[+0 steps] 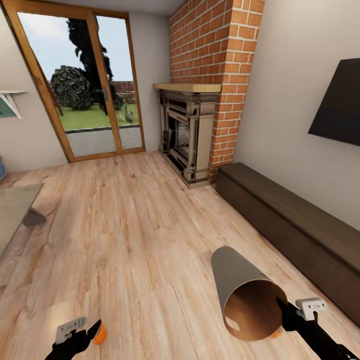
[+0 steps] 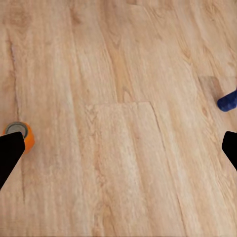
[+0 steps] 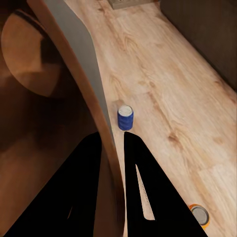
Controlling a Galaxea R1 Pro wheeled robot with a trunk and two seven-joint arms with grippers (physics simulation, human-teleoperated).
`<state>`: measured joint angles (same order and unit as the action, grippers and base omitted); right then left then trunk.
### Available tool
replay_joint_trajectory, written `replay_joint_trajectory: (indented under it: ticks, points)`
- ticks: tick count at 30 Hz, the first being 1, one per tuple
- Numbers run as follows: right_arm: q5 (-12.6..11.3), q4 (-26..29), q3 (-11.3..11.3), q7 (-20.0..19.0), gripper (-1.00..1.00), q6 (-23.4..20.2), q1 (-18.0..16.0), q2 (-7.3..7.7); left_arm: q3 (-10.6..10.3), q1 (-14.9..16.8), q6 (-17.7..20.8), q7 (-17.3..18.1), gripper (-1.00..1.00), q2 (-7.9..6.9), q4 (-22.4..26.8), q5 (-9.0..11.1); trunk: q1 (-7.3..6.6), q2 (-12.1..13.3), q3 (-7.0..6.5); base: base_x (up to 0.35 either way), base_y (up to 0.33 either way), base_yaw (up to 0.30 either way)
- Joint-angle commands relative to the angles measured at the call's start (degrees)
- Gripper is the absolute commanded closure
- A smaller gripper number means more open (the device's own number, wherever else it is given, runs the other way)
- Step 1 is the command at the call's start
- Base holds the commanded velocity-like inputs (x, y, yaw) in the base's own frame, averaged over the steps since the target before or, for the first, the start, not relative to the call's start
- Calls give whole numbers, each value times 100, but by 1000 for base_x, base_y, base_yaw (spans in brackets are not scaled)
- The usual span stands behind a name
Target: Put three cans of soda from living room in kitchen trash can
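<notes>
Gripping tash can (image 1: 248,295), right hand (image 1: 278,306)

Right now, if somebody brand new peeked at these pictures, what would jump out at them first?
Probably the grey bin, tipped sideways with its brown inside facing us, its rim pinched by the right end effector above the wood floor. Next, the tall red brick fireplace beside the glass garden door. Small bright spots come after: an orange can by the left end effector and a blue can on the floor.
</notes>
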<state>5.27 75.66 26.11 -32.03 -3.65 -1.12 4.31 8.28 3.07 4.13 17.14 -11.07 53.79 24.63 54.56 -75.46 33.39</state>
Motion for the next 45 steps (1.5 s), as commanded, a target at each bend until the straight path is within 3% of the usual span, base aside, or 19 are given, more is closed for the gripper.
replay_joint_trajectory:
  ticks: [1, 16, 45]
  points:
    - [-70, 8, 0, -23, 100, -1, -2, -1, 0, 0, 0, 0, -100, 0, 0, 0, 0, 0, -1, 324, -11, 1]
    - [-59, -60, -6, -23, 100, 27, -2, -17, 6, 0, -5, -8, -100, 1, 0, 7, 0, 0, -1, 171, -16, 19]
    - [-51, -86, -79, -14, 100, 25, -2, -62, 7, 0, -8, -9, -100, 7, 0, 7, 0, 0, -1, 1, 0, 201]
